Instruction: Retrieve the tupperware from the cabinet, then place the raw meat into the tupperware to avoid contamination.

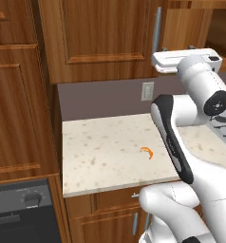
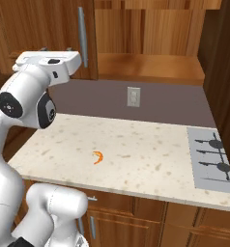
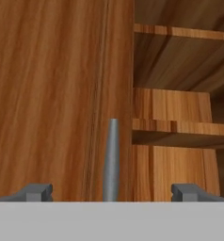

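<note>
The cabinet (image 2: 49, 29) hangs above the counter, its left door shut and the part to the right of it open on bare wood shelves (image 2: 150, 67). My gripper (image 3: 113, 193) is raised close in front of the left door. It is open, and the door's vertical silver bar handle (image 3: 111, 160) stands between its wide-apart fingertips (image 3: 36, 192), untouched. From the base the hand (image 1: 186, 59) shows just under that handle (image 1: 156, 31). The raw meat (image 1: 147, 152), a tiny orange crescent, lies on the counter (image 2: 98, 157). The tupperware is out of view.
The speckled beige counter (image 1: 96, 156) runs along a grey backsplash with a wall outlet (image 2: 133, 96). A stove top (image 2: 213, 164) adjoins it on the right. A tall wood cupboard and a black oven (image 1: 20, 213) stand at the left, drawer fronts (image 2: 136, 207) below.
</note>
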